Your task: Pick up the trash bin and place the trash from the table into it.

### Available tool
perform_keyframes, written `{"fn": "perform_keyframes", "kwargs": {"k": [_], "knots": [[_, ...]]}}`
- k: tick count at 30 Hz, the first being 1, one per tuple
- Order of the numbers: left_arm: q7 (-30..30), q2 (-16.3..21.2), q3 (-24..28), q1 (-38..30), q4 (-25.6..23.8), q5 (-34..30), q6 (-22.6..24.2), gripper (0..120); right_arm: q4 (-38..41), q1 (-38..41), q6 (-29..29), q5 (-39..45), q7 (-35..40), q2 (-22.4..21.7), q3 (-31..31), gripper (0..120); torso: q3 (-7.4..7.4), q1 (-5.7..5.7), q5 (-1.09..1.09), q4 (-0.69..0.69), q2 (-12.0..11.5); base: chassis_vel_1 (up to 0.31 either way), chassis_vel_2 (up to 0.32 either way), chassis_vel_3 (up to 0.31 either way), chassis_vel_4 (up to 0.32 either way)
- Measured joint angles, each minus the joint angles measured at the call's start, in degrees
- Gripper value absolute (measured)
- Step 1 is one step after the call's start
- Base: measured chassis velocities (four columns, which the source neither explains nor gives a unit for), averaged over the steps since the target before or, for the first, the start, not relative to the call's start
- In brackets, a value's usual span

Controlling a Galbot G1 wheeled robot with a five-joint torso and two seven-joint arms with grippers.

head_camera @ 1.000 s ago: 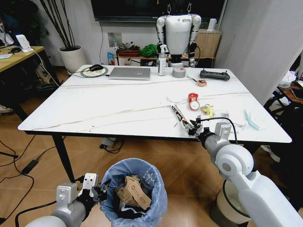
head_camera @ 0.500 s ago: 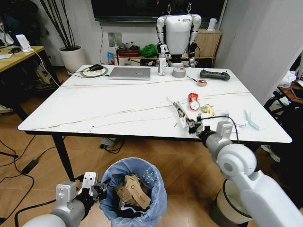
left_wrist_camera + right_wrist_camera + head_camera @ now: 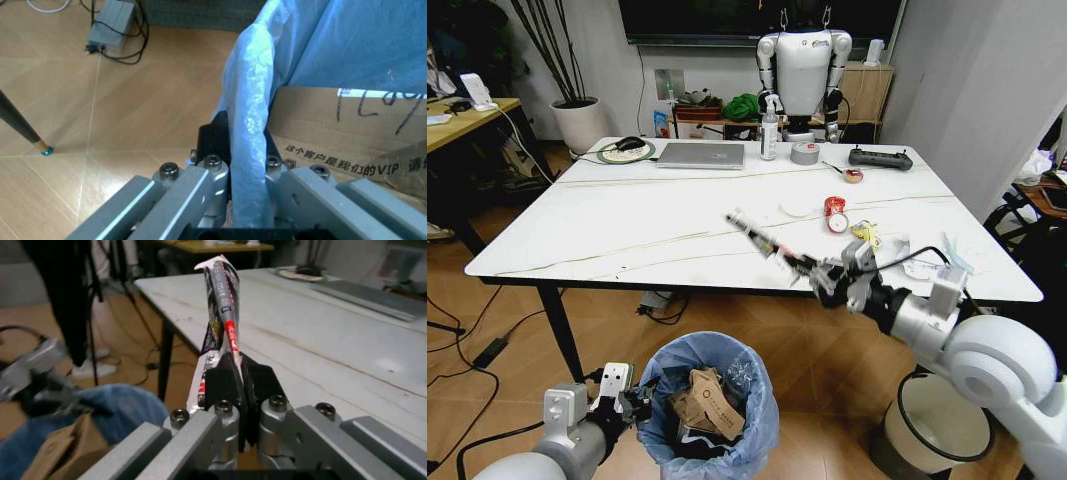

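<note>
The trash bin, lined with a crinkly light-blue bag, hangs low in front of me with torn brown cardboard inside. My left gripper is shut on its rim; the left wrist view shows the bag's edge pinched between the fingers. My right gripper is shut on a long flattened wrapper, held just off the near edge of the white marble-look table. That wrapper sticks up from the fingers in the right wrist view. More trash lies on the table: a red can and crumpled tissues.
At the table's far side lie a laptop, a spray bottle, a tape roll and a black controller. A white humanoid robot stands behind. A black-rimmed white bin sits on the floor at my right.
My right gripper has lifted the long wrapper off the table and drawn it left and toward me, past the table's near edge. The left gripper and bin have stayed put.
</note>
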Motion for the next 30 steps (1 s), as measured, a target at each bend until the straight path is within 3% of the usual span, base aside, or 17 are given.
{"fn": "perform_keyframes", "kwargs": {"k": [3, 10, 16, 22, 30], "knots": [[-0.03, 0.05, -0.14, -0.15, 0.00, 0.01, 0.00, 0, 1.36, 0.98, -1.01, 0.25, -5.77, -3.74, -0.08, 0, 0.00, 0.00, -0.01, 0.01, 0.00, 0.000, 0.000, 0.000, 0.000], [-0.05, 0.01, -0.06, -0.68, 0.00, -0.02, 0.00, 0, 1.00, 0.10, -0.89, -5.28, -14.65, -6.71, -0.65, 0, 0.00, 0.00, 0.00, 0.01, 0.00, 0.000, 0.000, 0.000, 0.000], [-0.06, 0.14, 0.00, -0.79, 0.00, -0.04, 0.00, 0, 1.79, -0.30, -1.75, -7.44, -15.67, -7.87, -1.66, 0, 0.00, 0.00, 0.00, 0.01, 0.00, 0.000, 0.000, 0.000, 0.000], [-0.06, -0.06, 0.34, -0.95, 0.00, 0.01, 0.00, 0, 3.73, -1.50, -2.85, -7.30, -11.42, -8.30, -2.39, 0, 0.00, 0.00, -0.01, 0.01, 0.00, 0.000, 0.000, 0.000, 0.000], [-0.05, -0.47, 0.61, -0.70, 0.00, 0.35, 0.00, 0, 4.35, -2.47, -2.71, -7.72, -9.08, -7.75, -3.11, 30, 0.00, 0.00, -0.01, 0.01, 0.00, 0.000, 0.000, 0.000, 0.000]]}}
